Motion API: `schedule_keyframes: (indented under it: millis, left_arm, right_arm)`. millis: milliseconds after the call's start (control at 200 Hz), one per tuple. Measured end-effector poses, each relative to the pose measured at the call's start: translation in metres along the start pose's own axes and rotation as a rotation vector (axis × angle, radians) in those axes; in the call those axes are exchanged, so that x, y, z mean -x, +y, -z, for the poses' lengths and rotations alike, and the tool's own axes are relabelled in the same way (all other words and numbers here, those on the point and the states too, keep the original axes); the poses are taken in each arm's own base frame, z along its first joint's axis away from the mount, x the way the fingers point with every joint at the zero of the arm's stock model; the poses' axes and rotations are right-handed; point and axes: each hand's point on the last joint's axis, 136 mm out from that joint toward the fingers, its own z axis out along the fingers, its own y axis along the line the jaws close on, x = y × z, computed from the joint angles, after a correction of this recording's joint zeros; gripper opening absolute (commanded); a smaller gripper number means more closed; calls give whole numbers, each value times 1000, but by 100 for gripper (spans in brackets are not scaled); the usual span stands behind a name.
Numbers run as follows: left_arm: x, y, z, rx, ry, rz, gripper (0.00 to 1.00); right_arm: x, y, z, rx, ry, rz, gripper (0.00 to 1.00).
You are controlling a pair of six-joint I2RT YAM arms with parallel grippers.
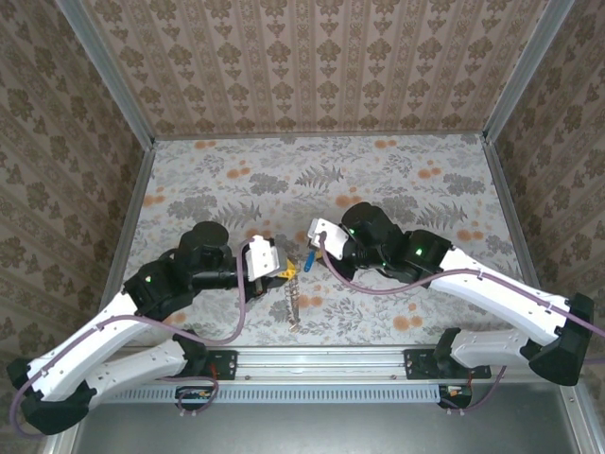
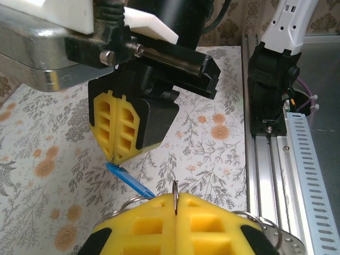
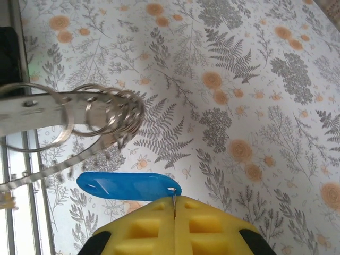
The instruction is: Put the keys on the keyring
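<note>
My left gripper (image 1: 284, 271) (image 2: 175, 197) is shut on a thin silvery ring of the keyring (image 2: 126, 204), held edge-on between its yellow fingertips. More rings bunch together (image 3: 109, 109) and a flat metal strip with holes hangs down through them. Facing it a short way off, my right gripper (image 1: 311, 249) (image 3: 174, 201) (image 2: 114, 158) is shut on a small wire loop at the hole of a blue key (image 3: 127, 186) (image 2: 129, 180) (image 1: 308, 258). The key sticks out sideways above the table, pointing toward the rings. Its far tip stands just short of them.
The floral table cover (image 1: 378, 180) stretches behind both grippers. A metal rail (image 1: 321, 359) (image 2: 271, 159) runs along the near edge, with the right arm's black base (image 2: 271, 79) on it. Patterned walls (image 1: 312, 57) close in the back and sides.
</note>
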Motion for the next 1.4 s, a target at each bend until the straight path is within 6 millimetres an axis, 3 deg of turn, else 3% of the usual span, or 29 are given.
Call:
schedule_keyframes:
  millis: [315,720,855,990,1115,1245,1400]
  left_arm:
    - [6,7,-8,12,-22,-10,0]
    - [1,7,-11,9,-2,2,0]
    - [3,9,-8,24,-7,-2,0]
    - [5,6,-6,23,-15,-8,0]
    - [5,6,-7,26,-14,-10,0]
    - [4,10,-7,45,-11,-8,0]
    - [2,13,-9,62,-9,-8,0]
  right_arm:
    - [33,33,31,136,-205,48,0]
    - [31,40,30,175,-227,53,0]
    - [25,25,16,97,-155,38,0]
    - [14,1,-18,-8,-10,10,0]
    - [-3,-6,-31,-43,69,-11,0]
    - [8,-3,-20,-31,4,-14,0]
    - [23,16,10,49,-159,2,0]
